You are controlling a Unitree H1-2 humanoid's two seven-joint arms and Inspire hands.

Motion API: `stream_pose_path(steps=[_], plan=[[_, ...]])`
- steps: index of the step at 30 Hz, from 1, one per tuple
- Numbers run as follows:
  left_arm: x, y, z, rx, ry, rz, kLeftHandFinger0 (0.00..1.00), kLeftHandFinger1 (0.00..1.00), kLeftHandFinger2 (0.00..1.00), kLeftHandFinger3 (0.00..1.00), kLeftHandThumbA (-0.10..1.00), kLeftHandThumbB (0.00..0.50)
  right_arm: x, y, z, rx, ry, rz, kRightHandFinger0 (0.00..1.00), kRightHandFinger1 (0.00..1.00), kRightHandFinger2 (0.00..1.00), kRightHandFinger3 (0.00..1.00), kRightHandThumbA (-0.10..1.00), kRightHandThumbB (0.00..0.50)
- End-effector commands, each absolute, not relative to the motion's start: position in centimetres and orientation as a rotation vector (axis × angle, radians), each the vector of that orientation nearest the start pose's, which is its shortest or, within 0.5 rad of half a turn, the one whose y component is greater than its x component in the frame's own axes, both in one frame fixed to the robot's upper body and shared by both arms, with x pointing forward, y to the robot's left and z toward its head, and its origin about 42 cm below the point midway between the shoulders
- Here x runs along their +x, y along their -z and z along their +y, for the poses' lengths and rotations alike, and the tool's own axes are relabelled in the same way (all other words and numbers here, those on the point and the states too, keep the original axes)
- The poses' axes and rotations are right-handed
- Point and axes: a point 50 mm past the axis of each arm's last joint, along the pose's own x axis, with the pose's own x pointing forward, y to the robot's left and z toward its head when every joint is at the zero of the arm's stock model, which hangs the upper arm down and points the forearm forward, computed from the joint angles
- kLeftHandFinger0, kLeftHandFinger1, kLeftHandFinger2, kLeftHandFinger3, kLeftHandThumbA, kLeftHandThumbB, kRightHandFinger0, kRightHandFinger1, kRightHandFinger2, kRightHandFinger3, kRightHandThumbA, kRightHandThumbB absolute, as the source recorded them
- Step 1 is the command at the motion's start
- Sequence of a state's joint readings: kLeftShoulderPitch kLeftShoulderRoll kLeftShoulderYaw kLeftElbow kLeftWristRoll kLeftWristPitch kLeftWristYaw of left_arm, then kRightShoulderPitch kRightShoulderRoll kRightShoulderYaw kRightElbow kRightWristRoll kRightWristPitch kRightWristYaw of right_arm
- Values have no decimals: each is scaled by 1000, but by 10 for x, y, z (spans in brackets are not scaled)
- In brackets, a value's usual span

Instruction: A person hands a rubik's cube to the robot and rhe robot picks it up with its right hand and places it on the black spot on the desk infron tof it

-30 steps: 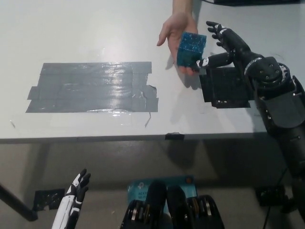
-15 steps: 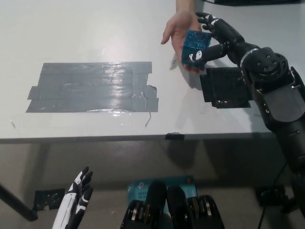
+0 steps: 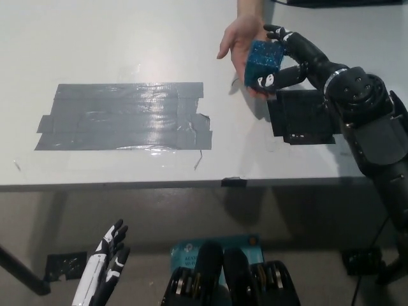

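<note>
Compared with half a second ago, the black right robot hand (image 3: 290, 56) is wrapped more fully around the blue rubik's cube (image 3: 263, 64); its fingers (image 3: 280, 33) curl over the cube's far side and one fingertip presses the near face. A second ago that hand was only beside the cube, with fingers spread. The cube is still up in the air near the table's far edge, still resting against the person's hand (image 3: 241, 38), so both hold it; whether the robot hand alone carries it cannot be told. The person's hand has barely shifted.

The white left robot hand (image 3: 107, 260) hangs below the table's near edge at lower left, fingers apart, holding nothing; at about the same height as before.

The black spot (image 3: 302, 116), a square patch of black tape, lies on the white table (image 3: 115, 38) just nearer than the cube, toward the table's right side, partly covered by the right forearm. Its near part is bare. A wide grey tape patch (image 3: 124, 117) sits well apart toward the table's left side. The table's far left corner area and the strip along the near edge are open.

A blue label (image 3: 191, 252) shows under the near edge; its writing is too small to read.
</note>
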State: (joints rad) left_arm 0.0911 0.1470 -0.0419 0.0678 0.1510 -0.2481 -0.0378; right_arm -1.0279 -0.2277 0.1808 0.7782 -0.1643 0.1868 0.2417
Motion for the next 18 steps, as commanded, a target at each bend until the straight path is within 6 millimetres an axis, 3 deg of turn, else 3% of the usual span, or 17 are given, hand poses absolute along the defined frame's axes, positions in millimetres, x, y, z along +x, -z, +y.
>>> stream_pose_path(steps=[1, 2, 3, 4, 5, 6, 9, 12, 18], plan=[[249, -78, 252, 317, 113, -103, 1000, 1000, 1000, 1000, 920, 99, 564, -331, -190, -578, -275, -171, 299, 394, 494, 494, 180, 303], [250, -78, 251, 316, 114, -104, 1000, 1000, 1000, 1000, 921, 91, 563, -332, -190, -604, -249, -204, 92, 314, 435, 395, -39, 259], [251, -78, 250, 311, 116, -104, 1000, 1000, 1000, 1000, 921, 90, 562, -333, -190, -616, -231, -233, 29, 323, 531, 429, -88, 259], [254, -78, 251, 315, 117, -107, 1000, 1000, 1000, 1000, 923, 89, 561, -335, -190, -614, -223, -262, 52, 464, 733, 595, -100, 223], [254, -78, 250, 315, 119, -108, 1000, 1000, 1000, 1000, 931, 98, 560, -334, -191, -609, -225, -263, 154, 614, 907, 816, -100, 195], [253, -78, 251, 316, 120, -106, 1000, 1000, 1000, 1000, 934, 91, 560, -333, -192, -611, -223, -262, 208, 684, 979, 927, -100, 184], [253, -79, 250, 321, 123, -105, 1000, 1000, 1000, 1000, 937, 79, 558, -331, -198, -612, -196, -271, 270, 755, 1000, 997, -100, 184], [255, -79, 249, 325, 127, -111, 1000, 1000, 1000, 1000, 930, 71, 557, -332, -205, -574, -158, -282, 285, 760, 1000, 996, -100, 194], [255, -79, 248, 317, 128, -110, 1000, 1000, 1000, 1000, 915, 75, 555, -339, -216, -541, -88, -340, 259, 676, 983, 972, -100, 189]])
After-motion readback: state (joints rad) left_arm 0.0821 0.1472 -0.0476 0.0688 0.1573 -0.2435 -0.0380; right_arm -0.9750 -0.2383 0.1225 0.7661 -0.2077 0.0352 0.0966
